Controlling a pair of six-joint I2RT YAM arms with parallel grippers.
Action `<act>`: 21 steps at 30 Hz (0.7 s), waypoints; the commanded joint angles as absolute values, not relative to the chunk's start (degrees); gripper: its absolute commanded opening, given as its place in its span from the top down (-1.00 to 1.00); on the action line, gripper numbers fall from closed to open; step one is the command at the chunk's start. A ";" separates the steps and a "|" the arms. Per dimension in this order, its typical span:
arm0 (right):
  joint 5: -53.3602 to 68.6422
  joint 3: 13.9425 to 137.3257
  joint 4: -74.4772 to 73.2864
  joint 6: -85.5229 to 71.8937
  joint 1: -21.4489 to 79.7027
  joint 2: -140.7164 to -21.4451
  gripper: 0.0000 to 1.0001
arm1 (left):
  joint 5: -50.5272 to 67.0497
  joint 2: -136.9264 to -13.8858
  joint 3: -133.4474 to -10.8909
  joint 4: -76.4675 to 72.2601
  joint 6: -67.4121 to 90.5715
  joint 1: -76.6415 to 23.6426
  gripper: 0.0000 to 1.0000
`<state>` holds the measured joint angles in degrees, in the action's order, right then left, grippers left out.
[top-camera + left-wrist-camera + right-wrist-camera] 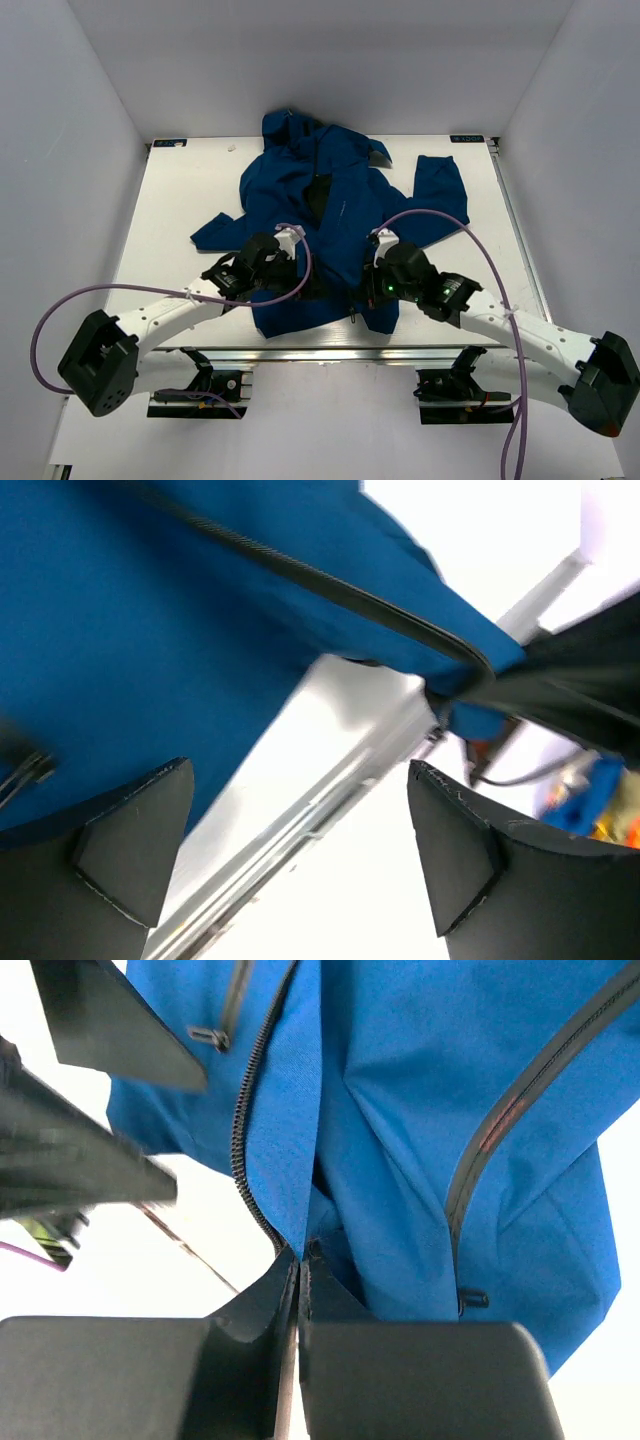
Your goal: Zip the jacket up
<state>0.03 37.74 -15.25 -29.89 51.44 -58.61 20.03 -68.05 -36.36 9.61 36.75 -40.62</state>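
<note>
The right gripper [301, 1265] was pressed closed, pinching the bottom of the jacket [400, 1110] at its front zipper [243, 1130]. The left gripper [300, 772] gaped wide beside the hem, holding nothing. The jacket lay spread on the white table [180, 200], hood farthest away. It looked soft, light and floppy, and the hem beside the zipper seemed the surest hold.
</note>
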 commanded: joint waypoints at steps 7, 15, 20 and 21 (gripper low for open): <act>11.16 40.87 -11.25 -27.42 47.11 -60.47 1.00 | 36.56 -72.33 -37.70 -8.87 35.86 -40.61 -0.92; 14.33 41.31 -9.41 -27.16 47.02 -61.70 1.00 | 38.93 -80.15 -39.02 -16.69 38.05 -40.61 -0.58; 14.85 40.87 -9.67 -27.07 46.93 -62.05 1.00 | 40.60 -84.89 -41.04 -20.73 40.16 -40.61 0.16; 14.85 40.78 -9.75 -27.24 46.93 -62.22 1.00 | 40.95 -85.16 -40.96 -21.53 40.60 -40.61 0.45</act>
